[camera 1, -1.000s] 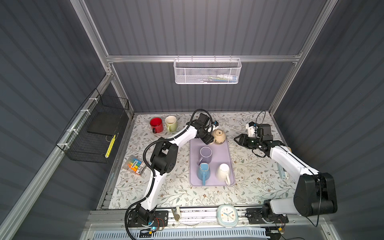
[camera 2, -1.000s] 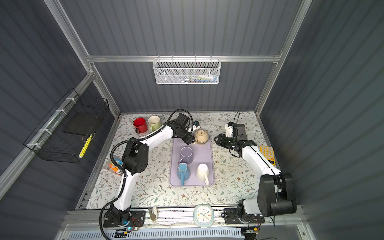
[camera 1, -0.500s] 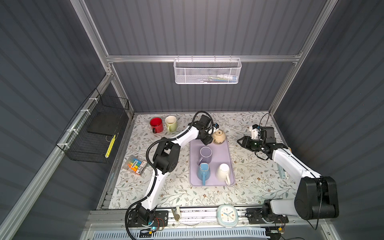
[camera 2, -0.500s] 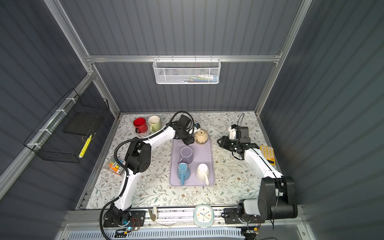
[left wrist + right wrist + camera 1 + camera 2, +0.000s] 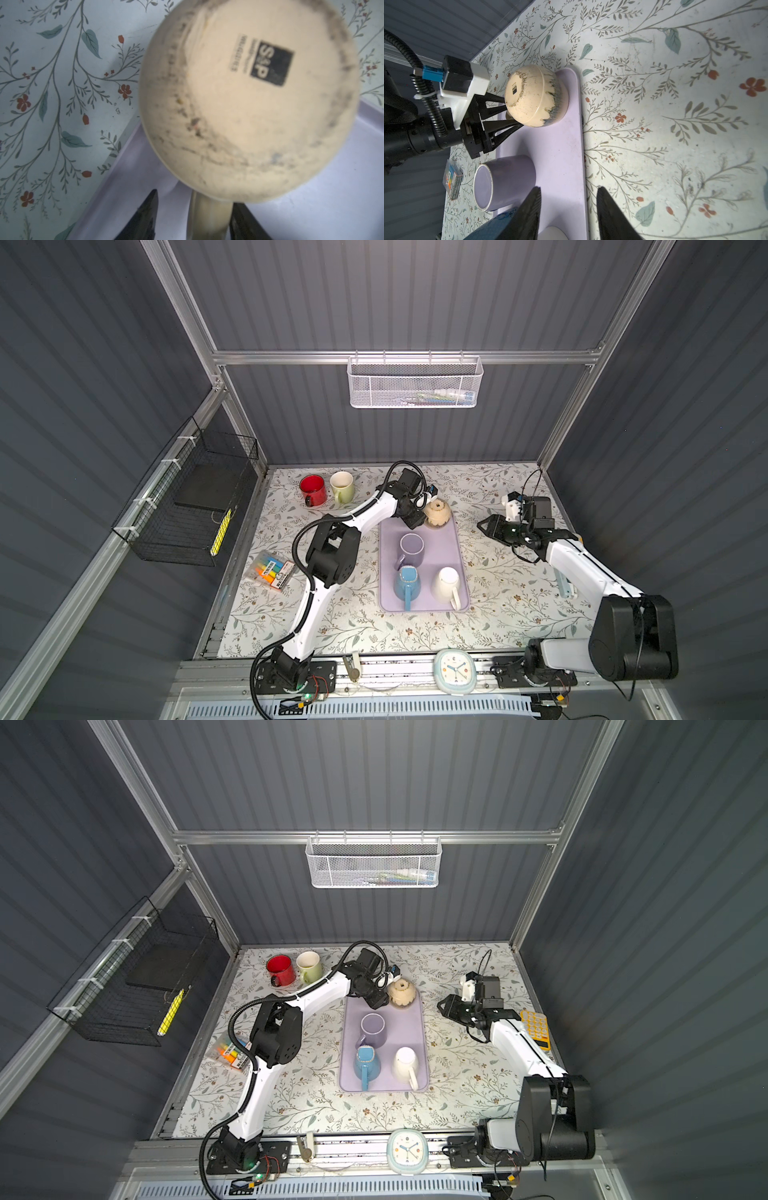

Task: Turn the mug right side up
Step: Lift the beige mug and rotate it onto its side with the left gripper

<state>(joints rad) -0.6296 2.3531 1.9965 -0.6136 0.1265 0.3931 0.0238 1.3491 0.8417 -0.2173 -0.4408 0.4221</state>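
Right in front of the left gripper (image 5: 195, 197) sits the round cream pottery mug (image 5: 247, 99), bottom up on the lilac plastic tray (image 5: 311, 187) — its handle (image 5: 209, 218) pokes between the spread jaws, not yet squeezed. The right gripper (image 5: 569, 188) — jaws apart, empty — is farther off.

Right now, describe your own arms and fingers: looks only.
The left arm and right arm have white shells between bulky black joints. A black corrugated hose loops along the left; thin black cables arc over the right wrist. The fingers are black, tapering wedges. The left wrist camera is black, in a white bracket, with a blue plug.
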